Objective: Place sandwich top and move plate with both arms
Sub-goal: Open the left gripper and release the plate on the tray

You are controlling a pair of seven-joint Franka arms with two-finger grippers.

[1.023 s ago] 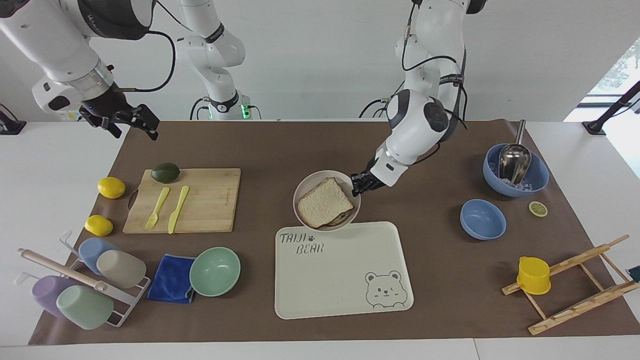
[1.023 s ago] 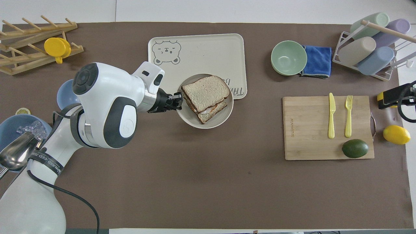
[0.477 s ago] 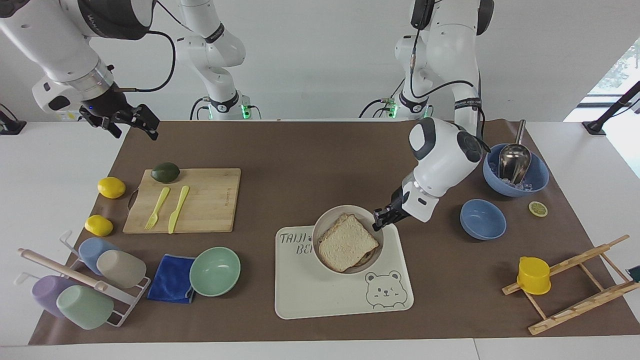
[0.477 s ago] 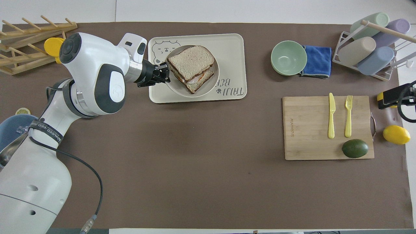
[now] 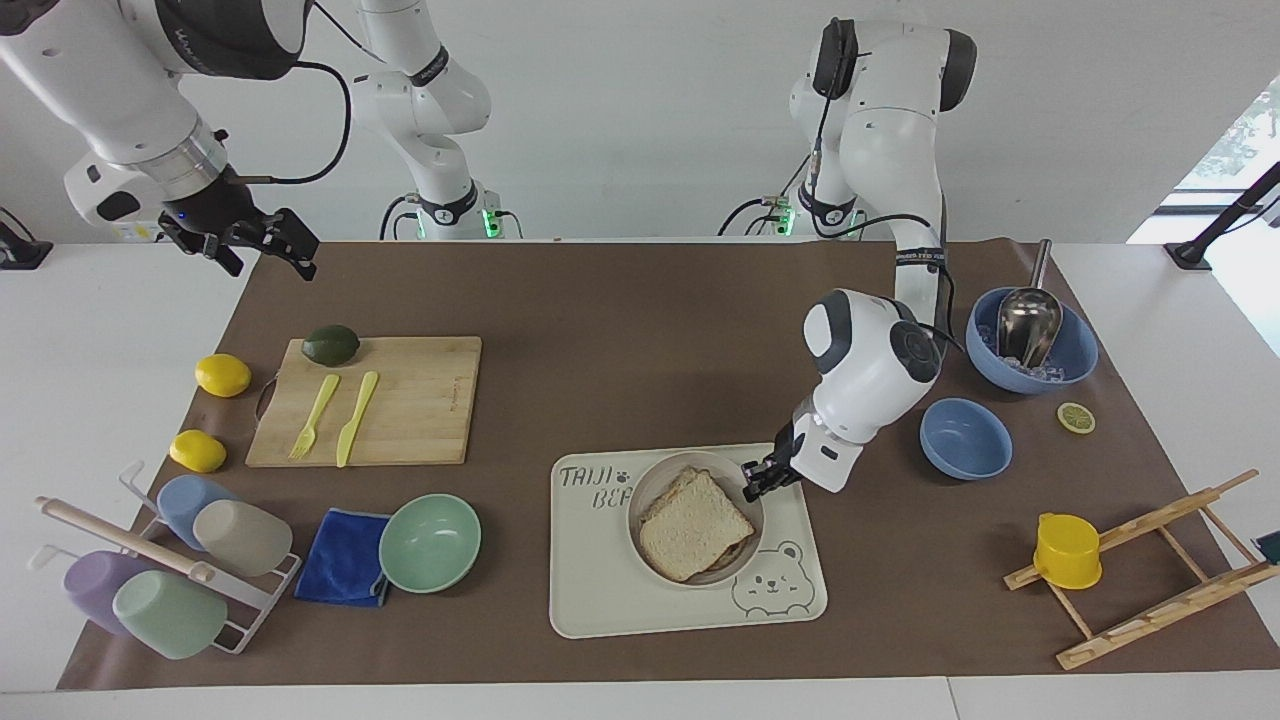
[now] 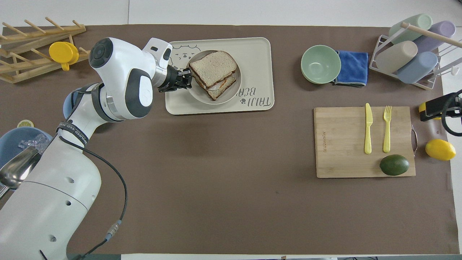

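Plate: the small round beige-white plate [image 5: 695, 520] sits in the lower middle of the facing view, inside the cream rectangular bear tray [image 5: 600, 600]. It looks set down there, though you cannot confirm full contact with the tray floor.
Sandwich top: the plain tan bread slice with brown crust [image 5: 697, 524] lies on the stack in the plate, skewed against the lower slice [image 6: 220, 91], whose corner pokes out in the overhead view. That part of the task reads as done.
Left gripper: the black left gripper [image 5: 759, 479] is at the plate's rim, on the side toward the small blue bowl [image 5: 965, 437]. Its fingers look pinched narrowly on the rim, probably so you can carry the plate without touching the food.
Right gripper: the right gripper [image 5: 262, 240] waits in the upper left of the facing view, up over the desk edge near the bamboo cutting board [image 5: 420, 400]. Its fingers stand wide open.
Hidden: the filling between the slices shows only as an orange-white sliver. The left arm's wrist covers part of the bear drawing in the overhead view, and only a cable and a black part of the right arm show at that view's right edge.
Judgement: releasing the rim seems the remaining step.
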